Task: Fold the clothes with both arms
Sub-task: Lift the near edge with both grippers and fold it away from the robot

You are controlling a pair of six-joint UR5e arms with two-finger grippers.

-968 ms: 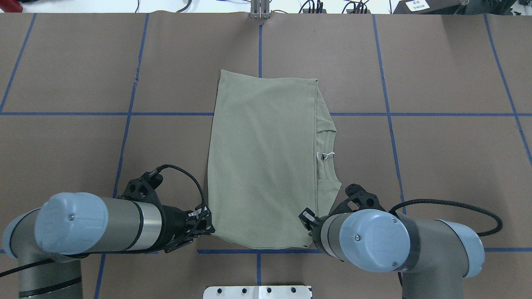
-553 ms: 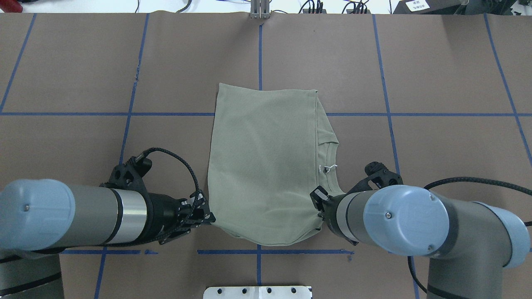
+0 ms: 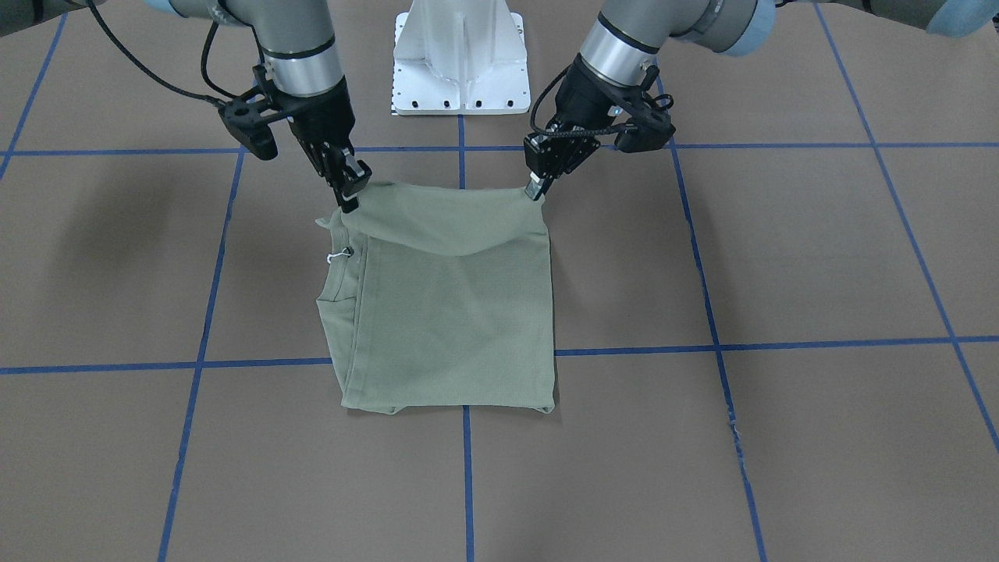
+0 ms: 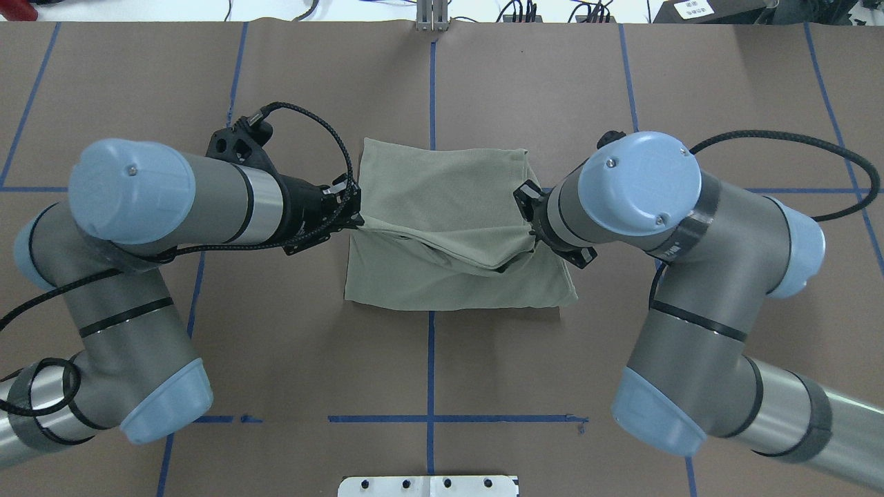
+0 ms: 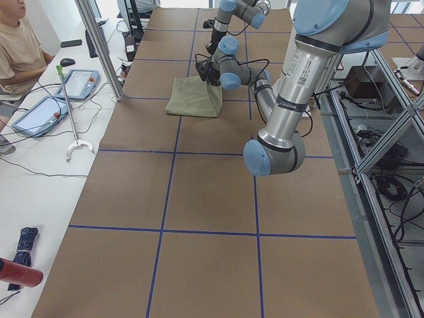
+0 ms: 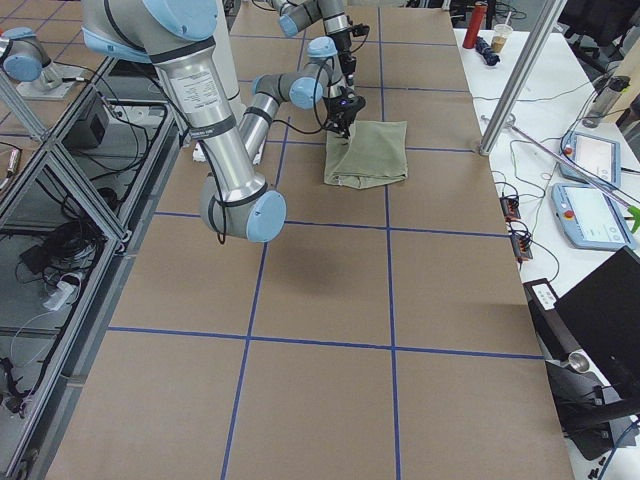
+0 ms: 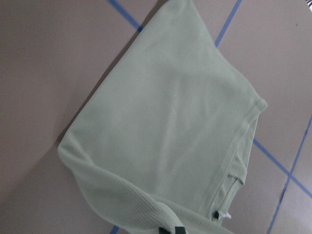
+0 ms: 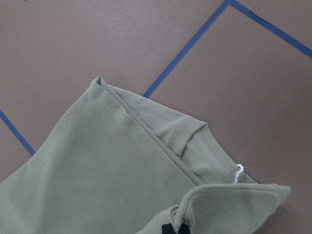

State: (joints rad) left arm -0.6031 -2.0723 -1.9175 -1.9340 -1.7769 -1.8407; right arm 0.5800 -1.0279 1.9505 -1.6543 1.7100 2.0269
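Shirt [image 3: 453,312] held by left hand [image 3: 535,189], right hand [image 3: 349,200]; white tag string [image 3: 337,254].

Left arm [image 4: 221,200]: grey metal tube links, silver ring at the wrist.
Right arm [image 4: 690,331]: same build, black seam bands at the joints.
Joint caps [image 4: 131,183]: light blue, rounded, small screws in the faces.
Cables [image 4: 324,131]: black, braided, looping from a plug at each wrist.
Left gripper [image 3: 534,190], right gripper [image 3: 349,201]: black, open-framed, slim fingers.
Label [image 5: 301,66]: white, printed, on the right arm's link.
Base [image 3: 460,62]: white metal pedestal, row of bolt holes.
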